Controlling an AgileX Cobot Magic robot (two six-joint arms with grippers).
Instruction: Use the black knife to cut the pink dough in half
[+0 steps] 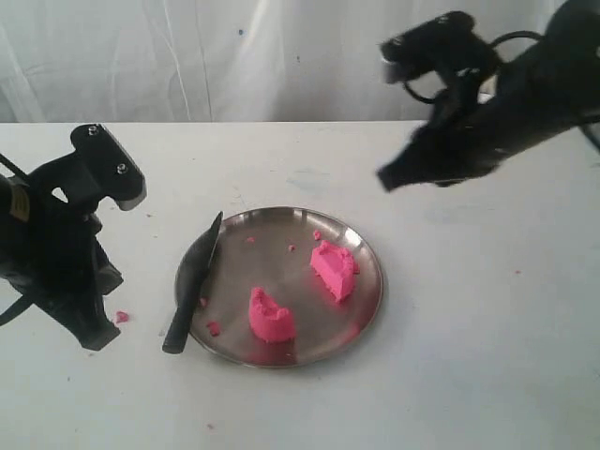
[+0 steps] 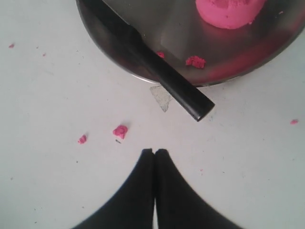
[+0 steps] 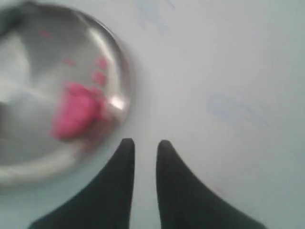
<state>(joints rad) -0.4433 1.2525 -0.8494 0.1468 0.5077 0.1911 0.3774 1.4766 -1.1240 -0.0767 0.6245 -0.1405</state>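
Already cut, the pink dough: two chunks on the steel plate, one near the front rim, the second chunk toward the right side, clearly apart. Along the plate's left edge, the black knife, blade tip pointing away across the rim, handle sticking out past the rim over the bench, free of both arms.

Only from the exterior view: both chunks together, the whole knife, and the two arms' places. Left arm low beside the plate's left side; right arm raised behind and to the right, blurred. No telling either jaw gap from there.

From the left wrist view instead: left jaws pressed together, tip to tip, holding nothing, over bare bench just short of the knife's handle end. Also pink crumbs on the bench near the tips, more crumbs on the plate beside the handle, and the edge of one chunk.

From the right wrist view, soft and blurred: right jaws narrowly apart, nothing between, over bench beside the plate rim; one chunk on the plate close by.
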